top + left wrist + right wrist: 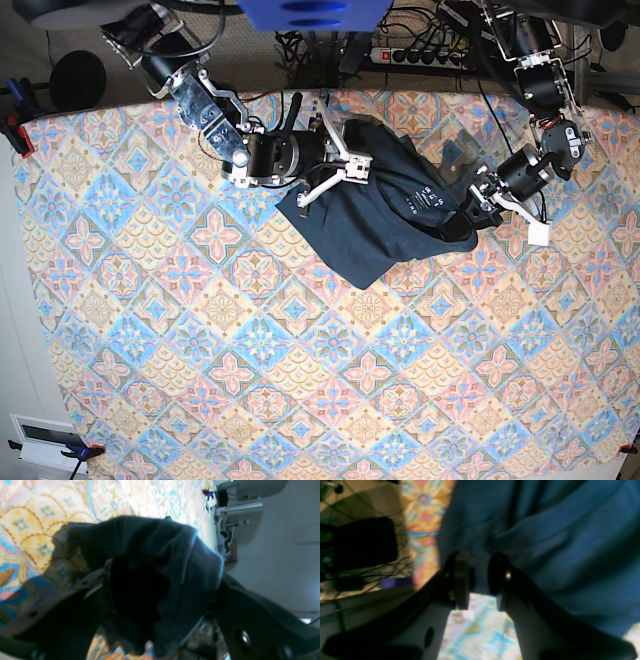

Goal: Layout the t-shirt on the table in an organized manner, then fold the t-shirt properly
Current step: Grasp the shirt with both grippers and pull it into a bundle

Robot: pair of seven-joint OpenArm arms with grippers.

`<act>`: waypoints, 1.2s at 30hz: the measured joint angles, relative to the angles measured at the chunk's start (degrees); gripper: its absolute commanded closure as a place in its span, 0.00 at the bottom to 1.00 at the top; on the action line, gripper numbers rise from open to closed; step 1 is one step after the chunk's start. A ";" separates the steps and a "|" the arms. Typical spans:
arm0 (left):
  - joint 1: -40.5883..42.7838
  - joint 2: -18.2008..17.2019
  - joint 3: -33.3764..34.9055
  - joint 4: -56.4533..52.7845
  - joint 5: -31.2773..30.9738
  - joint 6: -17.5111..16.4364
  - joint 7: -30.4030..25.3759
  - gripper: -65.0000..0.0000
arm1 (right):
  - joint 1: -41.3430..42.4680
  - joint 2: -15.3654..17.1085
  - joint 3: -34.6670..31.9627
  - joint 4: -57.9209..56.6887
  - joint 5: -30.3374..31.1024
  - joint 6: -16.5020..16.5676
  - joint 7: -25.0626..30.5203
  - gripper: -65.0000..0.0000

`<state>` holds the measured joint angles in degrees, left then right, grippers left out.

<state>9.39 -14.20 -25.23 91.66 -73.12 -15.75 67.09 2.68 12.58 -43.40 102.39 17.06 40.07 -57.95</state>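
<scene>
The dark navy t-shirt (385,210) lies rumpled near the far edge of the tile-patterned table (300,380), with pale label text showing at its neck. My right gripper (345,170) is at the shirt's left edge. In the right wrist view its pads (461,580) stand close together at the edge of the t-shirt (545,542), but the right gripper (480,577) is part open, not shut on it. My left gripper (468,222) is at the shirt's right corner. In the left wrist view the left gripper (162,572) has its jaws wide apart and bunched t-shirt fabric (155,545) drapes loosely between them.
Beyond the table's far edge lie a power strip and cables (430,50). A white tag (538,233) hangs by the left arm. A clamp (15,130) grips the table's left edge. Patterned cloth (300,400) stretches toward the near side.
</scene>
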 measured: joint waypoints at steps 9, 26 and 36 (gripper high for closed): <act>-0.13 1.97 0.11 -4.39 19.06 -0.02 3.41 0.42 | 2.29 0.02 0.11 6.25 -0.20 0.13 -0.11 0.76; 4.50 -2.80 1.44 11.87 16.94 -0.55 6.23 0.24 | 2.54 0.17 9.55 6.73 0.26 0.20 0.28 0.76; -2.12 3.48 6.08 10.49 10.19 -0.42 6.67 0.40 | 2.67 0.11 21.31 4.52 0.02 -0.11 0.44 0.76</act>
<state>7.27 -10.72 -19.16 102.15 -62.94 -16.16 73.76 5.34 12.69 -22.09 106.91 17.08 39.97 -57.52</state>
